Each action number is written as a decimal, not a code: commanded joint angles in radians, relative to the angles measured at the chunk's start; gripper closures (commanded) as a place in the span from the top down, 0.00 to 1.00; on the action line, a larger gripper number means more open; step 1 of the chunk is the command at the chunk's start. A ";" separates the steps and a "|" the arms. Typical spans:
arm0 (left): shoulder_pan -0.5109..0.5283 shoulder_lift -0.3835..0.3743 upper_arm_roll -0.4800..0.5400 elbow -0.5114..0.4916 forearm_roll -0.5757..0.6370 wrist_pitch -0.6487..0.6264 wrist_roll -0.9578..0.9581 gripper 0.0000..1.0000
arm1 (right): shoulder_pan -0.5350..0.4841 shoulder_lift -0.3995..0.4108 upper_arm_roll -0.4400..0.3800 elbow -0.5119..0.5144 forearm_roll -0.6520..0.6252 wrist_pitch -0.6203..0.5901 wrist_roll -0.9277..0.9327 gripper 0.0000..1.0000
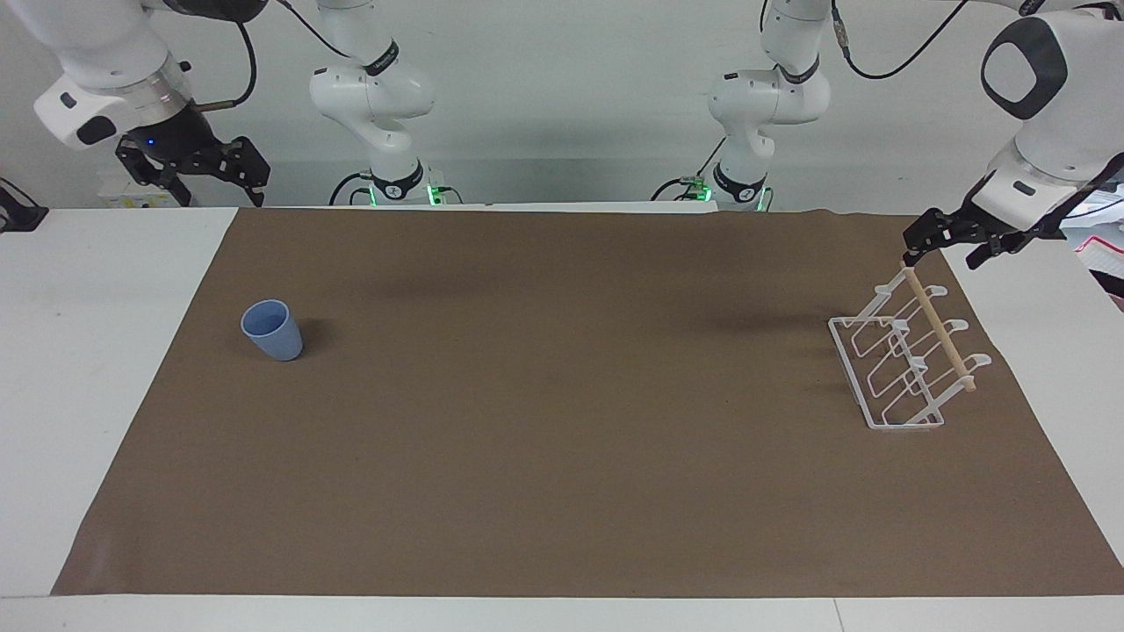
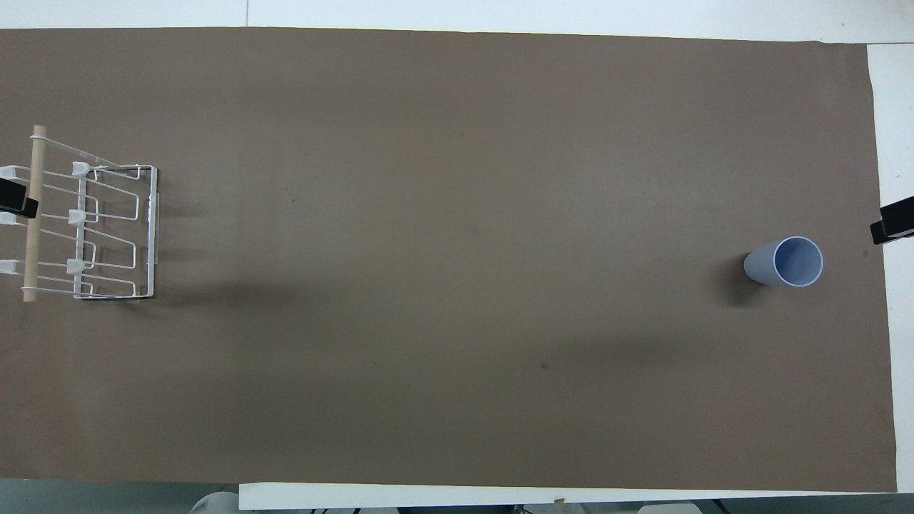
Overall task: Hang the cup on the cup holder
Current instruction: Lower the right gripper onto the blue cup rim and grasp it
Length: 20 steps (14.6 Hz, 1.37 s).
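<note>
The light-blue cup (image 1: 273, 330) stands upright on the brown mat toward the right arm's end of the table; it also shows in the overhead view (image 2: 785, 262). The white wire cup holder (image 1: 904, 369) with its wooden dowel (image 1: 940, 329) stands on the mat toward the left arm's end, and shows in the overhead view (image 2: 107, 235). No cup hangs on it. My left gripper (image 1: 941, 257) is open and empty, raised over the holder's outer edge by the dowel. My right gripper (image 1: 221, 195) is open and empty, raised over the table's edge, apart from the cup.
The brown mat (image 1: 562, 439) covers most of the white table (image 1: 79, 369). Bare white strips lie at both ends of the table. Some papers (image 1: 1102, 254) lie at the left arm's end, off the mat.
</note>
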State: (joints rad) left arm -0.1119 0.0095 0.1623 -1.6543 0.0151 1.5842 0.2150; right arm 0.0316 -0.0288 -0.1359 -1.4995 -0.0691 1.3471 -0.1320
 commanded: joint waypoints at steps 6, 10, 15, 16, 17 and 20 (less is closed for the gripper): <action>0.000 -0.002 -0.004 -0.001 0.017 -0.007 0.004 1.00 | -0.010 0.004 -0.002 -0.014 0.019 0.077 0.015 1.00; -0.002 -0.003 -0.004 -0.010 0.016 0.009 -0.002 1.00 | -0.123 -0.023 -0.008 -0.284 0.041 0.361 -0.188 1.00; -0.002 -0.003 -0.004 -0.012 0.016 0.019 -0.003 1.00 | -0.203 0.048 -0.008 -0.550 0.163 0.709 -0.360 0.97; -0.002 -0.003 -0.004 -0.012 0.016 0.019 -0.011 1.00 | -0.217 0.084 -0.008 -0.554 0.163 0.727 -0.379 0.96; 0.000 -0.003 -0.004 -0.012 0.016 0.019 -0.011 1.00 | -0.226 0.110 -0.008 -0.556 0.163 0.731 -0.400 0.94; 0.000 -0.003 -0.004 -0.015 0.016 0.019 -0.011 1.00 | -0.228 0.118 -0.008 -0.588 0.163 0.751 -0.434 0.92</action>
State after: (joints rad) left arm -0.1120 0.0101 0.1618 -1.6567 0.0151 1.5873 0.2137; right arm -0.1834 0.1060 -0.1515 -2.0653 0.0728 2.0850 -0.5265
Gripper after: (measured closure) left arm 0.000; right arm 0.075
